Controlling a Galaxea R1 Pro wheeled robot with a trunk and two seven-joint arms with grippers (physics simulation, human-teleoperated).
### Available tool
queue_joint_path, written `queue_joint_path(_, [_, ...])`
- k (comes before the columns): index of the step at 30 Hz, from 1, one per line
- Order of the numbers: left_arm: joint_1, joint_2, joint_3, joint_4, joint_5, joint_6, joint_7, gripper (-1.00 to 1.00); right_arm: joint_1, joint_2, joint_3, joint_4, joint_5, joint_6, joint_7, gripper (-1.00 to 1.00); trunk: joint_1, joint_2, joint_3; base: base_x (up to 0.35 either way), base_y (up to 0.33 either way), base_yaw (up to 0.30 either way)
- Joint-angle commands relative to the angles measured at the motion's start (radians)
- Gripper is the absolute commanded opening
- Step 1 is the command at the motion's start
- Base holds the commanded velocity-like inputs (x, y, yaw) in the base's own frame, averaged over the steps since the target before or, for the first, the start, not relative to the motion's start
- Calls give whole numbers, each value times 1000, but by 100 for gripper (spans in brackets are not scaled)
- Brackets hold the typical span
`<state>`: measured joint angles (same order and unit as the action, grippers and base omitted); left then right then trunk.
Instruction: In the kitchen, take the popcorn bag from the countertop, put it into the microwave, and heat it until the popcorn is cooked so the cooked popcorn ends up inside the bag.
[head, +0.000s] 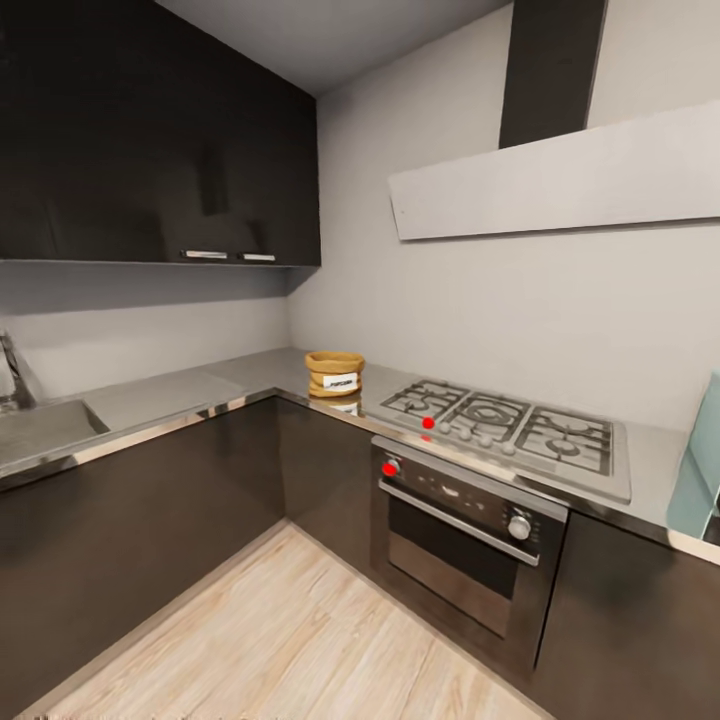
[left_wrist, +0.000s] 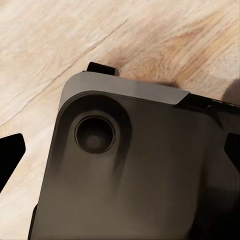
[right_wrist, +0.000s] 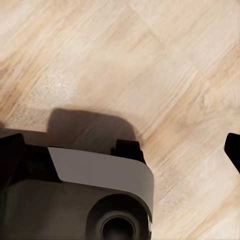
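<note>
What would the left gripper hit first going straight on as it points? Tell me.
Most likely the robot's own dark base, which lies right ahead in the left wrist view; the wooden floor lies beyond it. Depth is hard to judge.

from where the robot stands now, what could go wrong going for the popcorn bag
1. The popcorn bag sits close to the front edge of the countertop at the inner corner; a clumsy approach could knock it to the floor.
2. It stands right beside the gas hob, so a sideways nudge might push it onto the grates.
3. The microwave is barely in frame, so its door state is unclear.

Bare countertop (head: 240, 375) rings popcorn bag (head: 334, 373); hob (head: 500, 415) beside
</note>
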<state>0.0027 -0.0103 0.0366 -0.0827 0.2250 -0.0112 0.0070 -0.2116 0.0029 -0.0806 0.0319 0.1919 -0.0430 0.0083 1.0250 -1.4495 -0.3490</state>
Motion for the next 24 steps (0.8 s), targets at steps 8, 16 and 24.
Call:
queue_joint_path(8, [0, 1, 5, -3, 5, -3, 2, 100, -2, 2, -8, 3, 9, -5, 1, 100, 0, -1, 2, 0, 0, 267])
queue_joint_path(16, [0, 0, 5, -3, 5, -3, 2, 100, -2, 5, -8, 3, 9, -5, 1, 100, 0, -1, 6, 0, 0, 261])
queue_joint_path(24, [0, 1, 5, -5, 5, -1, 2, 100, -2, -1, -9, 3, 9, 1, 2, 100, 0, -1, 7, 0, 0, 79])
